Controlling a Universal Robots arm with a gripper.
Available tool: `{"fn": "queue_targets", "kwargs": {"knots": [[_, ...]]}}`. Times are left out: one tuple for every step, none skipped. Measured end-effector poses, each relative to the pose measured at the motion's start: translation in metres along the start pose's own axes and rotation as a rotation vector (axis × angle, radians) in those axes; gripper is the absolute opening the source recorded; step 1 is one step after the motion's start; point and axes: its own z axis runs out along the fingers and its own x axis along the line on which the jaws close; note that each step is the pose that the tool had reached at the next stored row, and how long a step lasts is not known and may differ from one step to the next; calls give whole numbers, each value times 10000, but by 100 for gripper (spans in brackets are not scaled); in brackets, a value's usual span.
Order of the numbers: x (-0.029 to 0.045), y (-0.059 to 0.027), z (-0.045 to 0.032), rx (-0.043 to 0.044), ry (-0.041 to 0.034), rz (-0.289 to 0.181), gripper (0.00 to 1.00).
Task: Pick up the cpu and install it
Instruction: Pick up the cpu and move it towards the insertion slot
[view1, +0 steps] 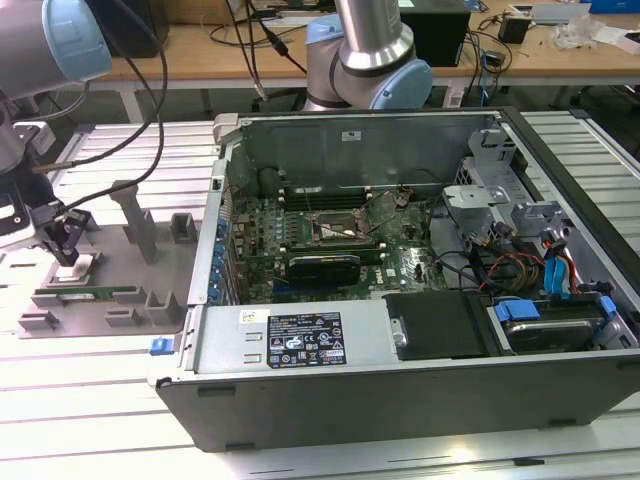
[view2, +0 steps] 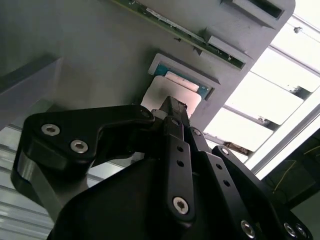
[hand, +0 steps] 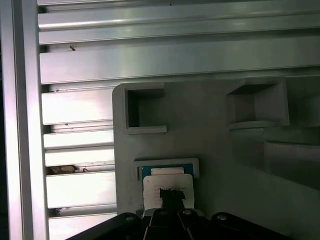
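Your gripper (view2: 171, 106) has its jaws drawn together with nothing between them, tips at the centre of the cpu (view2: 161, 92); you cannot tell whether they touch it. That cpu lies flat in a square recess of the grey holder (hand: 215, 165) on the table (view1: 100, 400), seemingly to locate it for pickup, well apart from the open computer case (view1: 400, 370). Your arm reaches to the exterior view's left, wrist pointing down.
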Motion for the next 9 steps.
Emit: {"fn": "queue_targets", "kwargs": {"knots": [[0, 0, 1, 0, 0, 0, 11], [0, 0, 2, -1, -1, 0, 11], [0, 0, 3, -1, -1, 0, 11], [0, 0, 3, -1, -1, 0, 11], [0, 0, 4, -1, -2, 0, 11], [0, 0, 5, -1, -2, 0, 11], [0, 0, 5, -1, -2, 0, 11], [0, 0, 5, -1, -2, 0, 11], [0, 0, 6, -1, -2, 0, 11]]}}
